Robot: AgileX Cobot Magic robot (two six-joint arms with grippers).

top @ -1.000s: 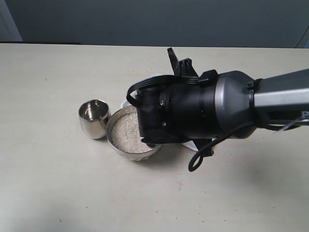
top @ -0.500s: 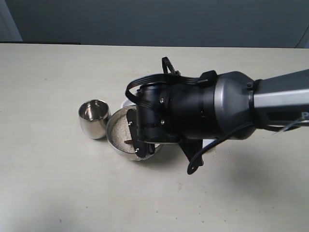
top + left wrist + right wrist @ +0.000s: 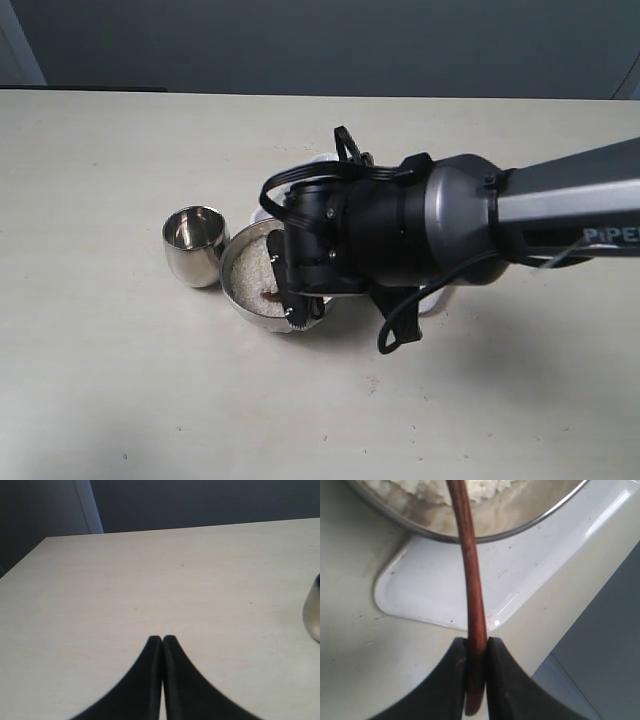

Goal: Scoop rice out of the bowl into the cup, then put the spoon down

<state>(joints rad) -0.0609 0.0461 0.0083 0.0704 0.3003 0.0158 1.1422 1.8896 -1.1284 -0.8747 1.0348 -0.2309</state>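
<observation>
The thin handle of the spoon point(image 3: 471, 570) is clamped between the clenched jaws of the right gripper point(image 3: 476, 647), and its far end is lowered onto the rice point(image 3: 255, 268) inside the bowl point(image 3: 236, 296). The bowl is set partly over a white tray point(image 3: 420, 587) near the middle of the counter point(image 3: 100, 380). The cup point(image 3: 193, 243) is stood upright just beside the bowl, on the side toward the counter's left edge. The left gripper point(image 3: 162, 641) is held above bare counter, its jaws pressed together on nothing.
</observation>
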